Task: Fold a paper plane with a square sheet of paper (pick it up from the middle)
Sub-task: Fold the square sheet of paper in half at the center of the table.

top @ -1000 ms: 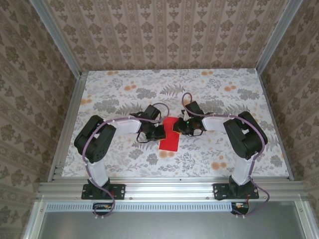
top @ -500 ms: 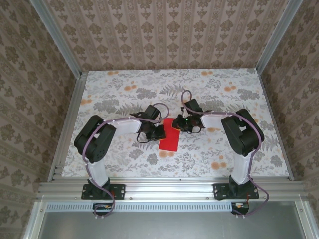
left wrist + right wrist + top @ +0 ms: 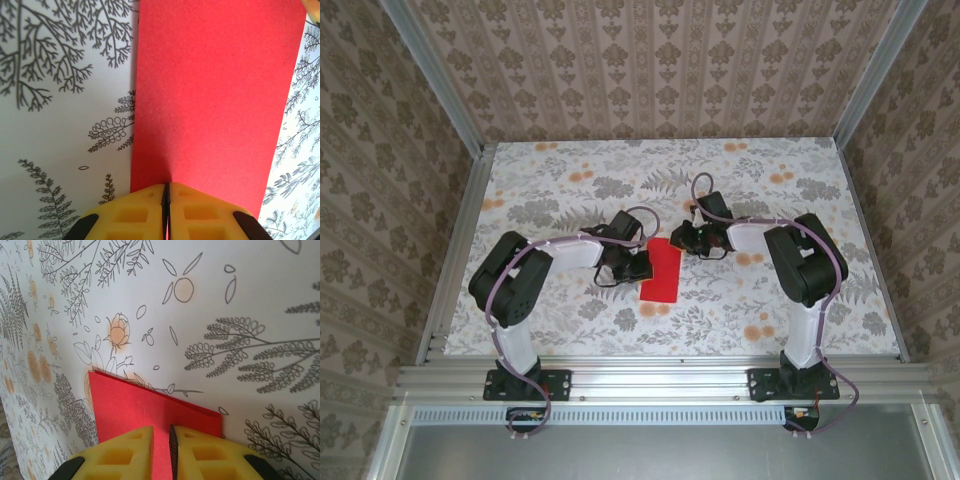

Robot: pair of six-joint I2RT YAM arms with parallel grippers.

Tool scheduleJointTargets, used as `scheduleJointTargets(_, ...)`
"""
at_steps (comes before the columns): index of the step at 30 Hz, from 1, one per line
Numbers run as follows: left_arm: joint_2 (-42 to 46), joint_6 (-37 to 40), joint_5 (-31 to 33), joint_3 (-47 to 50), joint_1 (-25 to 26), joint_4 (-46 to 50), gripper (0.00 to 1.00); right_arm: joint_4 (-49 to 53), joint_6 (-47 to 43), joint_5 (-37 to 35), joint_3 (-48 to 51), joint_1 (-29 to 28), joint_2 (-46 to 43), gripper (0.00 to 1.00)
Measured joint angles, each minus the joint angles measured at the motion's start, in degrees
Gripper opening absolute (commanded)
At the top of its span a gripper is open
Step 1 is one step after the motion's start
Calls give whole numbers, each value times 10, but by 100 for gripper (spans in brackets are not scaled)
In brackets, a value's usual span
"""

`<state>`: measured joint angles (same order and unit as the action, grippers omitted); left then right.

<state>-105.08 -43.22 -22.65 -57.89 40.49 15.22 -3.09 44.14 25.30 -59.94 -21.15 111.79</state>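
Swinging away from its base, the right hand (image 3: 692,240) now sits at the far end of the paper (image 3: 661,276), which lies flat as a folded red strip in the middle of the worktop (image 3: 770,300), between both hands. Its fingers stand a slit apart with red showing between them, and whether they pinch the paper cannot be told. The left hand (image 3: 638,266) is clenched, fingertips pressed together at the strip's left edge.

Tabletop (image 3: 570,160) covered in pale floral print: grey ferns, orange blossoms. Walls (image 3: 650,60) on three sides, beige damask wallpaper. Aluminium posts (image 3: 430,70) at the back corners, aluminium rail (image 3: 660,380) along the near edge, grey panel (image 3: 650,450) below. Even, soft light.
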Motion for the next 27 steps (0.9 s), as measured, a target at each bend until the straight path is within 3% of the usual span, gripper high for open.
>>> scheduleJointTargets(20, 0, 0, 0, 0, 0, 0, 10, -5, 10, -11, -31, 17, 23, 19)
scheduleJointTargets(27, 0, 0, 1, -3, 0, 4, 10, 52, -10, -19, -24, 16, -57, 20)
